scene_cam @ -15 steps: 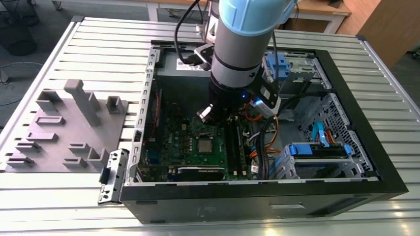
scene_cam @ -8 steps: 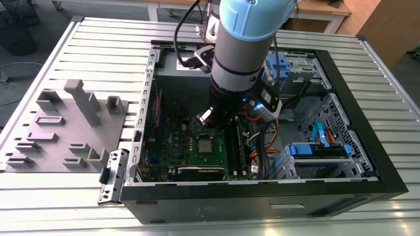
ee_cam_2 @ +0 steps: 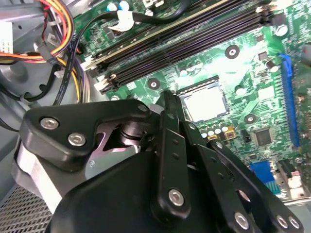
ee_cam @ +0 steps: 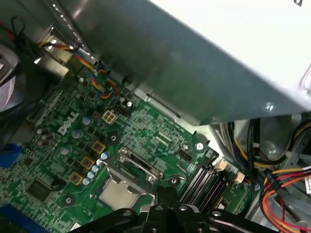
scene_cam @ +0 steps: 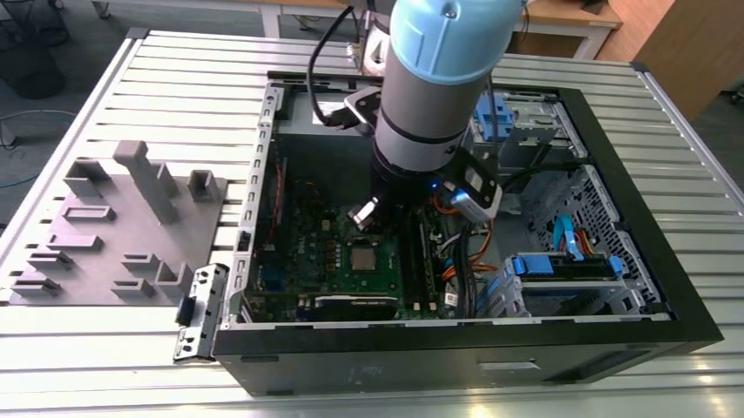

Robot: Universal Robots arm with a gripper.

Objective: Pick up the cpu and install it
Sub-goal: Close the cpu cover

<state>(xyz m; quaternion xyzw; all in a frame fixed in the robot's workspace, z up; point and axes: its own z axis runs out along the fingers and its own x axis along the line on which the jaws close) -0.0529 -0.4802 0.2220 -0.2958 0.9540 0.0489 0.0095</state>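
while the gripper (ee_cam_2: 167, 99) hangs inside the open computer case (scene_cam: 465, 335), the cpu (ee_cam_2: 204, 103) lies flat in the motherboard socket (ee_cam: 136, 169), silvery top up. the gripper's tip stands just beside the socket and above it, apart from the cpu, so the cpu lies ahead of the tip and lower. the cpu is square and offers no long axis. the gripper is pressed together.
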